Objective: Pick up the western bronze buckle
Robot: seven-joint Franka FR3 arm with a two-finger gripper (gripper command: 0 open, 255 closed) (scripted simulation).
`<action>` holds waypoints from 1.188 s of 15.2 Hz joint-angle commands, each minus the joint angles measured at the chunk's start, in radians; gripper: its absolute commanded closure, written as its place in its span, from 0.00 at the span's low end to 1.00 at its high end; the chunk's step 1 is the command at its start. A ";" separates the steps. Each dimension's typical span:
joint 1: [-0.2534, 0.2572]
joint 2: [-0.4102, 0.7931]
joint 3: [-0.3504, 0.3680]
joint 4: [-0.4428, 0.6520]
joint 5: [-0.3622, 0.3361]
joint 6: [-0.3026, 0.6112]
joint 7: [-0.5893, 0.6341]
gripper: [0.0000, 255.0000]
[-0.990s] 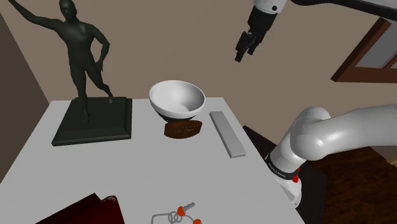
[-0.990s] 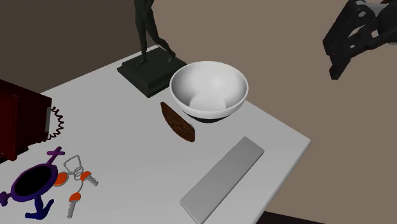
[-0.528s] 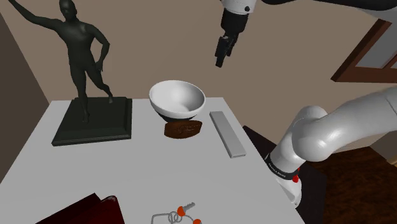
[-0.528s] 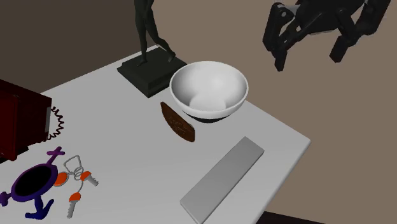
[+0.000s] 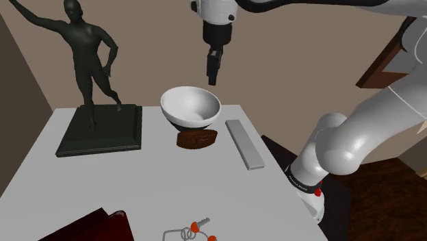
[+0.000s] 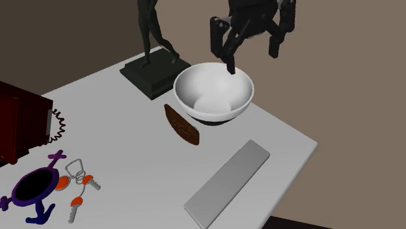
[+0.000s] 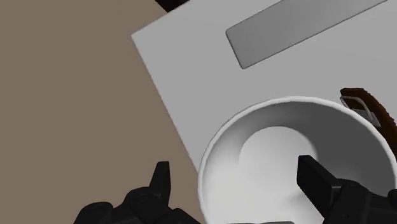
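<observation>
1. On the white table (image 5: 144,181), at the foot of the white bowl (image 5: 179,103) on the side nearer the shoulder camera, stands the buckle (image 5: 197,138). It is a dark brown oval plaque standing on its edge, with nothing touching it from above. Whether it touches the bowl's base I cannot tell.
2. Just beside it, toward the shoulder view's right, a flat grey bar (image 5: 244,144) lies along the table's edge, apart from the buckle.
3. Farther off stand a dark figure statue (image 5: 89,55) on its slab and, near the front edge, a bunch of keys (image 6: 77,184).
4. High above the bowl hangs the gripper (image 6: 253,60), its fingers spread wide with nothing between them.
5. From the wrist camera the bowl's hollow sits under the open fingers (image 7: 160,179), and the buckle peeks out past the bowl's rim, off to one side.
6. By my reading the task is in its approach. No contact, grasp or lift has been made.
7. What is left is to shift sideways off the bowl, come down over the buckle, close on it and raise it. The bowl's wall so close by looks likely to crowd one finger.
</observation>
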 commanded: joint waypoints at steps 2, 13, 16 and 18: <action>0.035 0.086 0.044 0.052 -0.010 -0.009 -0.035 0.00; 0.176 0.366 0.202 0.235 -0.072 -0.077 -0.146 0.00; 0.205 0.411 0.228 0.262 -0.086 -0.091 -0.166 0.00; 0.205 0.413 0.228 0.237 -0.086 -0.065 -0.162 0.00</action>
